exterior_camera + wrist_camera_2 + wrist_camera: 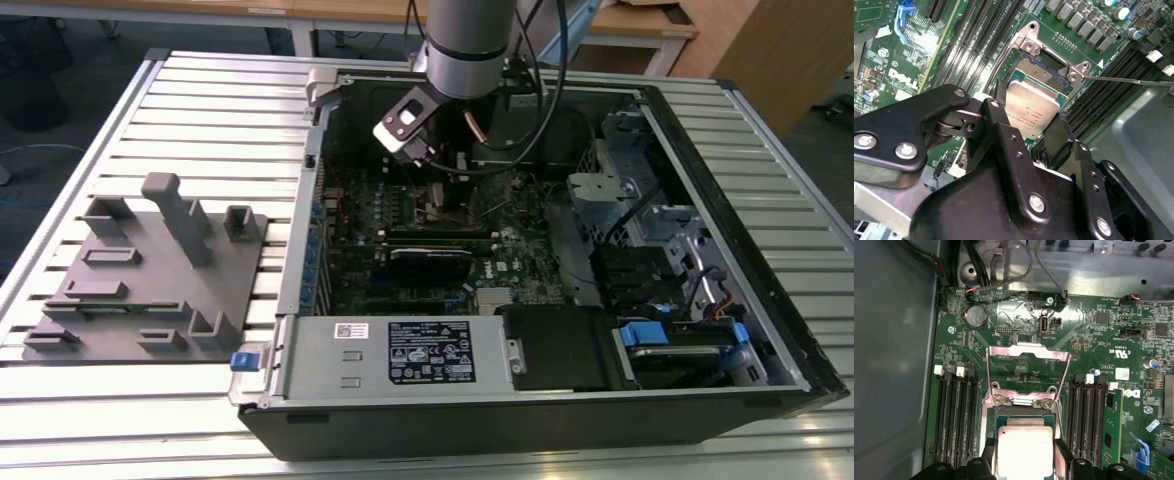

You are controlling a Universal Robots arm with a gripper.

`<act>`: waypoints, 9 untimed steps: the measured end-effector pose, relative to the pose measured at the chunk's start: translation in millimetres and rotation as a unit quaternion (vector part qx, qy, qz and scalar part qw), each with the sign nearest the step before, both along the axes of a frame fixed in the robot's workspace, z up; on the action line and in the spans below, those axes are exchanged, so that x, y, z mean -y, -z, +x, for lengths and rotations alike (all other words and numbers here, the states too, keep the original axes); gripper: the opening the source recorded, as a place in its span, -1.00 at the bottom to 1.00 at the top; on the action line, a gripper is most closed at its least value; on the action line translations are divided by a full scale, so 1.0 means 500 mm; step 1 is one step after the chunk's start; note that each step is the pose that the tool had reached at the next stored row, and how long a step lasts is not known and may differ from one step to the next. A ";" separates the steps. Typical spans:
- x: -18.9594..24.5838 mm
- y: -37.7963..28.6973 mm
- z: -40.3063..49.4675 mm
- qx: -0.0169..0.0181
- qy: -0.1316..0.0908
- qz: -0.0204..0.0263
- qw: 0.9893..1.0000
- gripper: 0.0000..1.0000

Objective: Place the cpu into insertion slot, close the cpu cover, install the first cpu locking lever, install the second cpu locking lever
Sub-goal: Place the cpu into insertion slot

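Clamping the cpu [1032, 104] flat, metal top up, the gripper [1027, 111] hangs over the insertion slot [1043, 68].

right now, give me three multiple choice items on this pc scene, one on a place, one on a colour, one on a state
1. Where is the cpu?
A. in the pincer, over the insertion slot
B. on the grey tray
C. on the power supply

2. What colour is the motherboard?
A. blue
B. green
C. red

3. How is the cpu cover?
A. shut over the cpu
B. swung open
C. lying off the board

Answers:
1 A, in both wrist views the pincer's fingers flank the cpu above the slot.
2 B, the board is green in every view.
3 B, the first wrist view shows the frame flipped back, off the slot.
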State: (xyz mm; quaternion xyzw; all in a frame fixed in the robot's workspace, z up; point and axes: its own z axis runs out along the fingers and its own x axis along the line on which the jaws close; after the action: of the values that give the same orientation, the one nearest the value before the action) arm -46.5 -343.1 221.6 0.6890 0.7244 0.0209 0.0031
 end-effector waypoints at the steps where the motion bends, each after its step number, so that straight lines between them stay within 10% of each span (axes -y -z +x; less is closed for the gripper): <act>1: 0.0000 0.002 0.000 0.000 0.000 0.000 1.000 0.08; 9: -0.0013 0.014 -0.005 0.000 0.003 0.000 1.000 0.08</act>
State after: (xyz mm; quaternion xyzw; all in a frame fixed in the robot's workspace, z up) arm -48.8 -342.4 214.5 0.6915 0.7221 0.0209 0.0031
